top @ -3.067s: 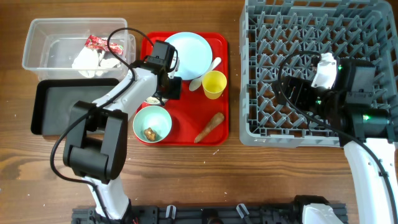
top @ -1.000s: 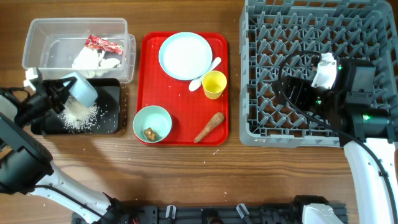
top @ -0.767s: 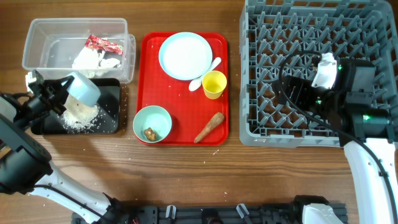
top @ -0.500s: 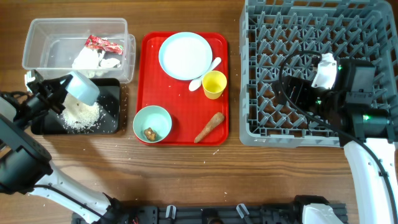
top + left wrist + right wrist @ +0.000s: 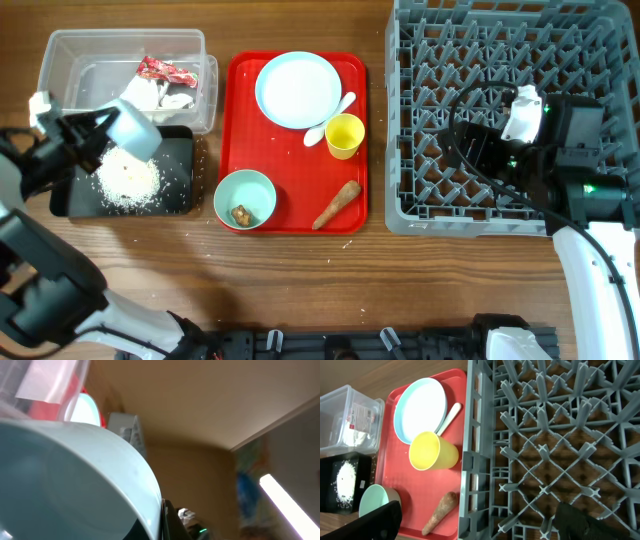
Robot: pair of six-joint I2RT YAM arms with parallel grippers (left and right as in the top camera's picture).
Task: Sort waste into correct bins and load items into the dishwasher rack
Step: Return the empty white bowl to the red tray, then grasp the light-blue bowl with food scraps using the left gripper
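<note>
My left gripper [image 5: 97, 138] is shut on the rim of the pale-blue bowl [image 5: 136, 128] and holds it tipped on its side above the black tray [image 5: 182, 195]. Loose rice [image 5: 127, 181] lies in a pile on that tray. The bowl's wall fills the lower left of the left wrist view [image 5: 75, 480]. The clear tub [image 5: 70, 60] holds the red wrapper [image 5: 165, 70] and the white napkin [image 5: 143, 95]. My right gripper [image 5: 480, 520] is open and empty over the front-left part of the dishwasher rack [image 5: 510, 60].
The red serving tray [image 5: 300, 170] carries the plate [image 5: 298, 90], white spoon [image 5: 333, 113], yellow cup [image 5: 344, 135], carrot stick [image 5: 337, 204] and mint bowl [image 5: 245, 195] with a brown lump [image 5: 241, 213]. A few grains lie on the table by the tray.
My left gripper has lifted the tipped bowl a little toward the tub. The rice pile beneath it now lies uncovered on the black tray. The right arm has not moved.
</note>
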